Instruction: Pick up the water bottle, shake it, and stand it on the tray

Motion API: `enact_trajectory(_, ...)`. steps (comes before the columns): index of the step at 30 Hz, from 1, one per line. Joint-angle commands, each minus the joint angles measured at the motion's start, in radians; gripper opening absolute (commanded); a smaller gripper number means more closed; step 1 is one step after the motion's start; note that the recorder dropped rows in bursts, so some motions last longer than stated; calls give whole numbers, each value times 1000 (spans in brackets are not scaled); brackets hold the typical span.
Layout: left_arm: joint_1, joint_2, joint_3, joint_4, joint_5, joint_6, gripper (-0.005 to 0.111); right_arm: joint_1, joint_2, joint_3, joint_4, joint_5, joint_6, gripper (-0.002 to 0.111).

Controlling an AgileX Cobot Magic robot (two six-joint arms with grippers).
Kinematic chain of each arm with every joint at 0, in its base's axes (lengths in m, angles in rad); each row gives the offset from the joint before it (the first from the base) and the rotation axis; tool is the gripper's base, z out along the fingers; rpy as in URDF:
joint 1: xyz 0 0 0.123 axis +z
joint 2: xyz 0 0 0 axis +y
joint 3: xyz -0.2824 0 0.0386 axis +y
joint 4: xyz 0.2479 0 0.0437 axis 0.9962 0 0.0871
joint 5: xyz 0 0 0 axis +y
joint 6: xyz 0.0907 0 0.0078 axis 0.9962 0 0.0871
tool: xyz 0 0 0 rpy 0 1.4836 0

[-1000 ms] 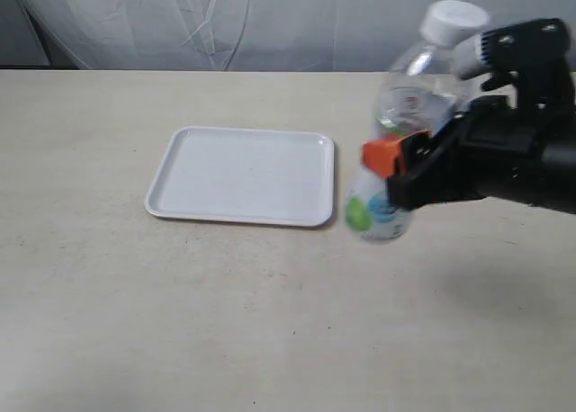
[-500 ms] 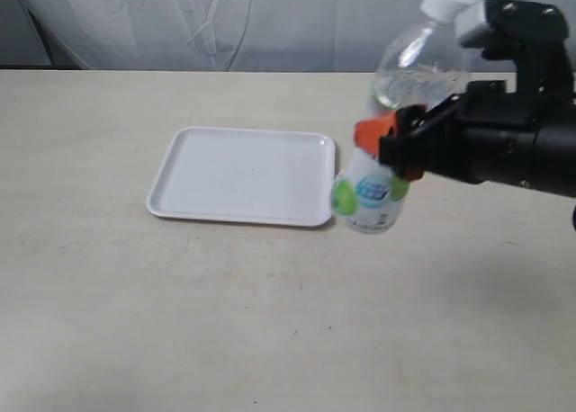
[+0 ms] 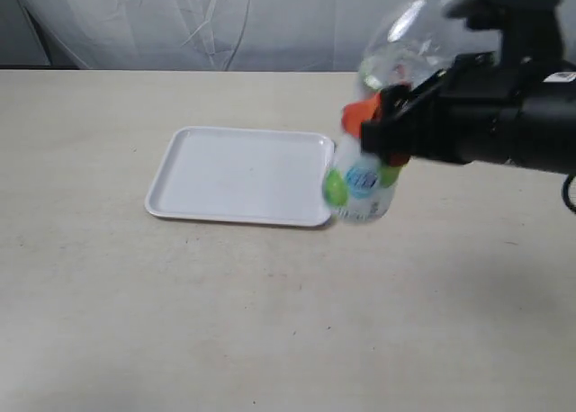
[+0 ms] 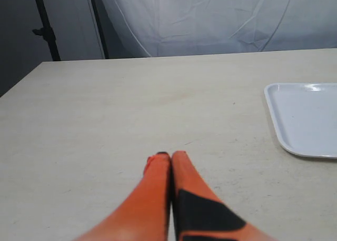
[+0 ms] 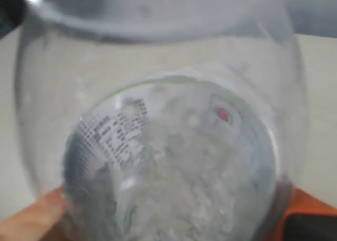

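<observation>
The right gripper (image 3: 376, 135) has its orange fingers (image 5: 32, 220) squeezed onto the water bottle (image 3: 364, 183), one on each side of its middle. The bottle is up off the table (image 3: 180, 322) and it leans, with its top pointing to about 1 o'clock. The top is blurry against the white curtain (image 3: 225, 21), so I cannot make out the cap. The bottom part with the green and blue label (image 3: 358, 183) hangs lowest.

The tray (image 3: 243, 174) lies flat on the table, and the bottle is at its 3 o'clock side. The bottle's bottom looks to be right by the tray's right edge, near the front corner. I cannot tell if it is over the rim or just beside it. The big black arm (image 3: 504, 124) reaches in from 3 o'clock.

Up close, the clear bottle fills the right wrist view, with bubbly water inside and small dark print on the label.

The left gripper (image 4: 169, 164) is raised over the bare table, well apart from the tray. Its two orange fingers are pressed together with nothing between them.
</observation>
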Motion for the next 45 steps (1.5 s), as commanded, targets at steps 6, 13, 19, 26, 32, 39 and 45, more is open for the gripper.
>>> enact_trajectory(6, 1, -4, 2, -8, -14, -8, 0, 109, 59, -34, -219, -46, 337, -1)
enact_trajectory(13, 1, -4, 2, -8, -14, -8, 0, 163, 80, -58, -363, -121, 392, -1)
enact_trajectory(19, 1, -4, 2, -8, -14, -8, 0, 187, 44, -124, -375, -144, 459, -1)
enact_trajectory(26, 1, -4, 2, -8, -14, -8, 0, 186, 158, -58, -409, -20, 459, -1)
enact_trajectory(32, 1, -4, 2, -8, -14, -8, 0, 186, 182, -60, -417, -11, 459, -1)
enact_trajectory(39, 1, -4, 2, -8, -14, -8, 0, 186, 24, -204, -424, 5, 459, -1)
enact_trajectory(45, 1, -4, 2, -8, -14, -8, 0, 186, 73, -177, -427, 80, 461, -1)
